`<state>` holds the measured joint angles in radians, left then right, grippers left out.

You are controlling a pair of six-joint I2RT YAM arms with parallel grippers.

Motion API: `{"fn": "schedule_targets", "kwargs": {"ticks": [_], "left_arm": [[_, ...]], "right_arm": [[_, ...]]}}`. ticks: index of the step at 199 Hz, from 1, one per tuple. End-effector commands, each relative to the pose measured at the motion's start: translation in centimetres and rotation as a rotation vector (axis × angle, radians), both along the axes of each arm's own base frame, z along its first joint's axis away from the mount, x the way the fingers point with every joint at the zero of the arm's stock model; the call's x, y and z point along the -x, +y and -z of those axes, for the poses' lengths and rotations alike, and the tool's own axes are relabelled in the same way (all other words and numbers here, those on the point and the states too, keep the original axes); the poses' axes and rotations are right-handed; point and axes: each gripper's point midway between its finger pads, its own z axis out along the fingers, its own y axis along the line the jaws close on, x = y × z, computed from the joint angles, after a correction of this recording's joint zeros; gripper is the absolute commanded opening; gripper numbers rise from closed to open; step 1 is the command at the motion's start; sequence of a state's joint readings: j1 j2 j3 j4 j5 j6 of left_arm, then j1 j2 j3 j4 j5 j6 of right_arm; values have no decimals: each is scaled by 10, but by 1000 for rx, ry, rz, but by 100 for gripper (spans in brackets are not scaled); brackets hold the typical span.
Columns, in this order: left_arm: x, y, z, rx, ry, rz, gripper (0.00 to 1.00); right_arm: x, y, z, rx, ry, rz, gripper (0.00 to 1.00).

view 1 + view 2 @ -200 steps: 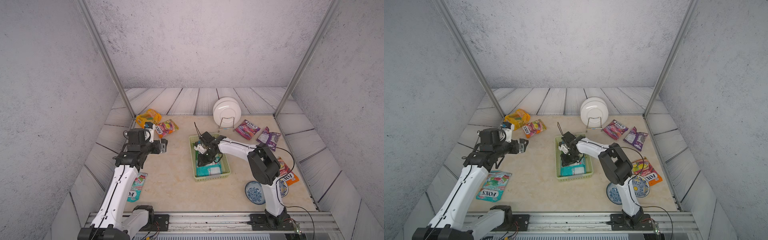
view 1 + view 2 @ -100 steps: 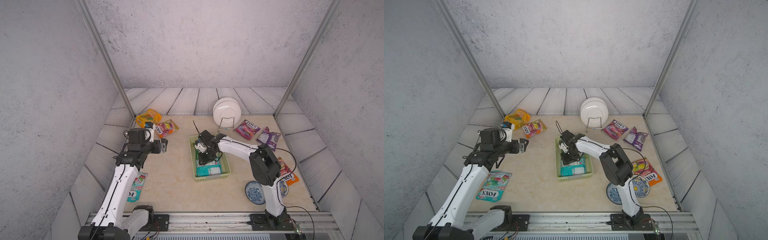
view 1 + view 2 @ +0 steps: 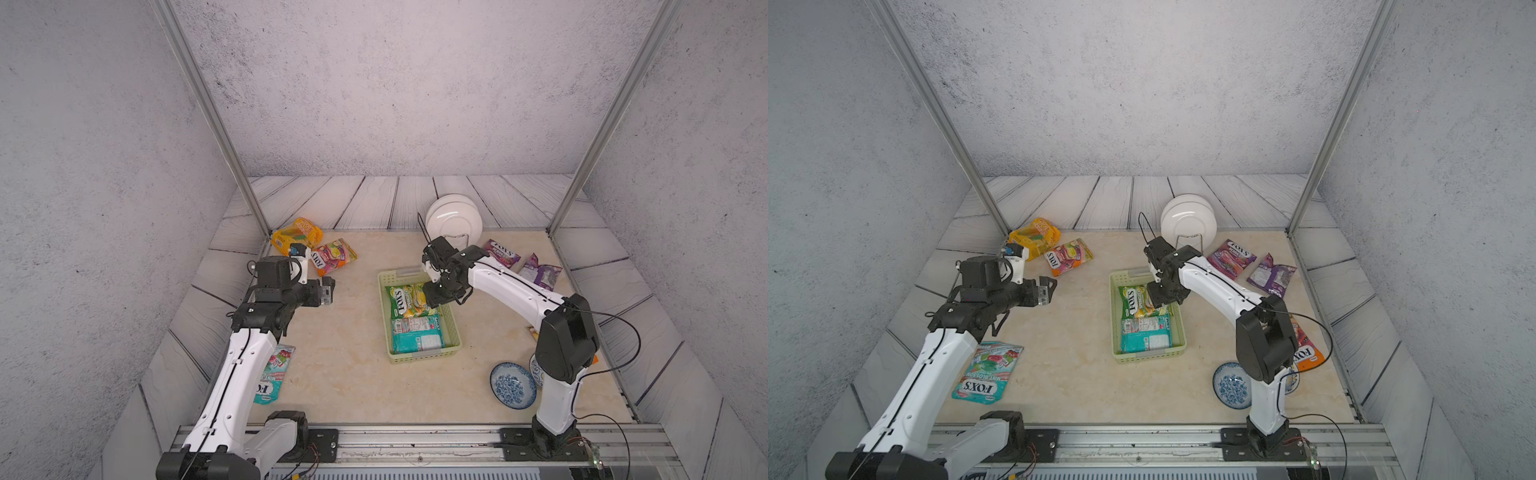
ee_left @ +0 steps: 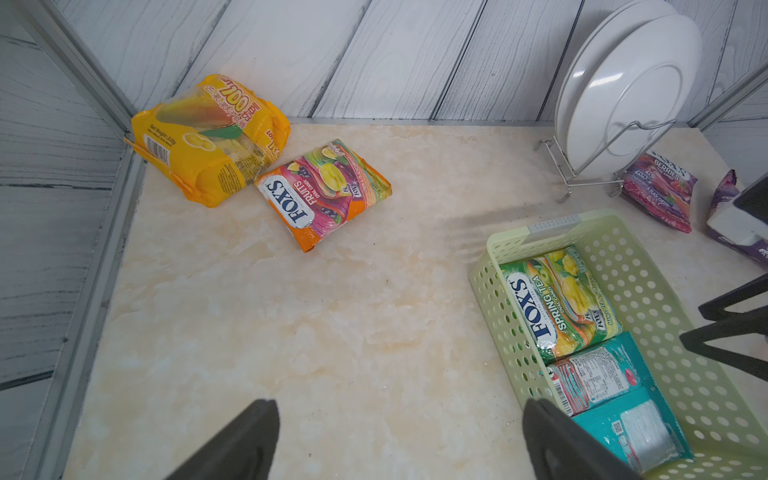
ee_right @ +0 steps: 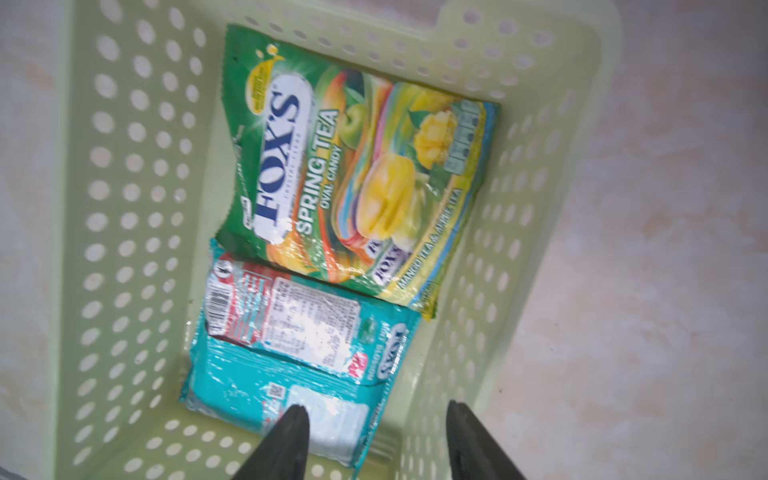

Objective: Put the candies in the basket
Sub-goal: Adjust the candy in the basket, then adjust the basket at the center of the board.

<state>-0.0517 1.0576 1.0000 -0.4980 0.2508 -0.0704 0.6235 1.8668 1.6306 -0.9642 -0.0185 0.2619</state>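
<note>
The pale green basket (image 3: 382, 320) (image 3: 1115, 328) (image 5: 124, 208) holds a green candies packet (image 3: 405, 301) (image 5: 353, 166) and a teal one (image 3: 417, 337) (image 5: 299, 357). My right gripper (image 3: 434, 298) (image 5: 376, 409) hovers open over the basket's right wall, holding nothing. My left gripper (image 3: 328, 291) (image 4: 401, 405) stands open above bare table, left of the basket. Loose candies lie around: a yellow bag (image 3: 297, 235), an orange-pink packet (image 3: 334, 257) (image 4: 324, 191), a teal packet (image 3: 988, 372), two purple packets (image 3: 500, 253) (image 3: 542, 272), and an orange one (image 3: 1308, 353) partly hidden behind the right arm.
A wire rack with white plates (image 3: 453, 222) stands behind the basket. Blue-patterned bowls (image 3: 513, 384) sit at the front right by the right arm's base. Metal posts (image 3: 253, 208) rise at the back corners.
My right gripper has opened and lifted back from the green packet, which now lies in the basket. The left arm has not moved.
</note>
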Motion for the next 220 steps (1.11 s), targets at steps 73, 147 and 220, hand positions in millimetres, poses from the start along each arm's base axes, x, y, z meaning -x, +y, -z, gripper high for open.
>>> {"fn": "schedule_targets", "kwargs": {"ticks": [73, 147, 220], "left_arm": [[-3, -2, -3, -5, -2, 5, 98], [-5, 0, -6, -12, -4, -4, 98], [-9, 4, 0, -32, 7, -38, 98]], "right_arm": [[35, -32, 27, 17, 98, 83, 75], [53, -6, 33, -112, 170, 74, 61], [60, -1, 40, -131, 188, 83, 57]]}}
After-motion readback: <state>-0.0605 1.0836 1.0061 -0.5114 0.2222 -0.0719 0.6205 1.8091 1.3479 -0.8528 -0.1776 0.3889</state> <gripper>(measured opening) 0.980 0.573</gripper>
